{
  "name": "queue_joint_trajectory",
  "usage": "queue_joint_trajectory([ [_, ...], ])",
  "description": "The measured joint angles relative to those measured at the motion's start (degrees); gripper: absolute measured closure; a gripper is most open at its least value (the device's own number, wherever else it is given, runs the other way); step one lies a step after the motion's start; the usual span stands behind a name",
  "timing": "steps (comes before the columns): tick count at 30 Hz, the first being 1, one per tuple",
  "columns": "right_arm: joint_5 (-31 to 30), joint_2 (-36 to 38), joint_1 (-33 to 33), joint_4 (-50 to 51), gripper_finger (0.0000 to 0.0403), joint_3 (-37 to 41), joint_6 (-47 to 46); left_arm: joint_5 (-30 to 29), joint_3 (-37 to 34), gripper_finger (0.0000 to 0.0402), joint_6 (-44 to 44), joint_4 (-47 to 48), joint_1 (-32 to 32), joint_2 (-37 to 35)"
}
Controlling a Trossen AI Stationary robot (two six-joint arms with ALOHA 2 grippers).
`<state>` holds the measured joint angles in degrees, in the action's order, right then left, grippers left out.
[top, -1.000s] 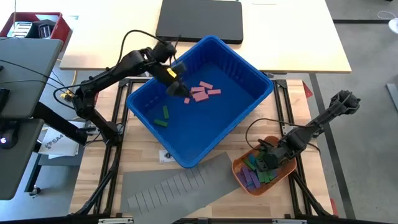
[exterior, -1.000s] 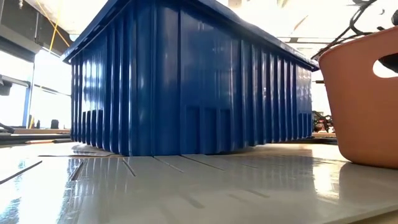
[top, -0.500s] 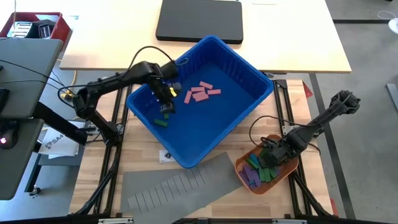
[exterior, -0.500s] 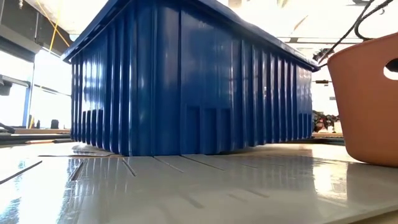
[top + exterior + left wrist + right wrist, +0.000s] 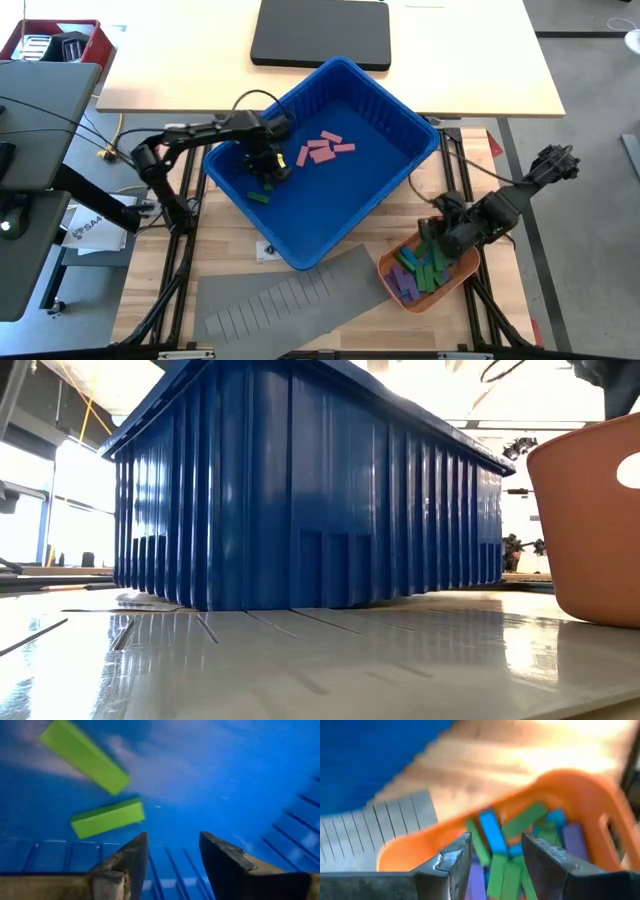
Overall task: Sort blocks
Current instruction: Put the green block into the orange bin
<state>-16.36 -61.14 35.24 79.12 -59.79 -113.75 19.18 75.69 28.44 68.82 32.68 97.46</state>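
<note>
Inside the blue bin (image 5: 395, 165), my left gripper (image 5: 265, 170) points down, open, just above the floor. It is beside two green blocks (image 5: 107, 817) that lie flat on the floor; nothing is between its fingers (image 5: 172, 837). Several pink blocks (image 5: 322, 148) lie flat farther in. At the near right, my right gripper (image 5: 440, 235) hangs open over the orange tray (image 5: 388, 268), which holds several green, blue and purple blocks (image 5: 492, 832). Its fingers (image 5: 495, 840) are clear of them.
The bin's tall ribbed wall (image 5: 300, 490) stands between the two arms' work places. A grey slotted sheet (image 5: 280, 300) lies at the near edge, partly under the bin and the tray (image 5: 590, 510). A black flat case (image 5: 320, 30) lies at the far side.
My left gripper has gone from above the pink blocks toward the table's left and near edge and down into the bin, rolling as it went, and now stands by the green blocks. My right gripper has risen out of the tray. The tray has shifted slightly.
</note>
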Motion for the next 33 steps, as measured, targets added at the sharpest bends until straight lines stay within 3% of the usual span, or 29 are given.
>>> queue_joint_trajectory([
  [3, -4.3, 0.0, -0.1, 5.3, 0.0236, -2.0, -0.4, -3.7, -0.5, 0.0213, 3.2, -0.2, 0.1, 3.5],
  [7, -4.9, 0.1, -1.3, 9.9, 0.0236, -3.1, 0.2, -7.6, -0.4, 0.0199, 4.9, -0.6, -0.1, 7.1],
  [22, -4.6, 0.6, -4.5, 8.8, 0.0236, -3.1, 12.1, -18.3, -0.3, 0.0201, 10.4, -5.6, -0.4, 15.1],
  [26, -4.5, 0.6, -4.5, 7.5, 0.0236, -3.1, 13.0, -18.7, -0.3, 0.0228, 10.3, -6.8, -0.8, 15.8],
  [33, -4.5, 0.7, -4.5, 7.0, 0.0236, -3.1, 13.6, -20.7, -0.3, 0.0316, 9.8, -9.5, -3.1, 15.8],
])
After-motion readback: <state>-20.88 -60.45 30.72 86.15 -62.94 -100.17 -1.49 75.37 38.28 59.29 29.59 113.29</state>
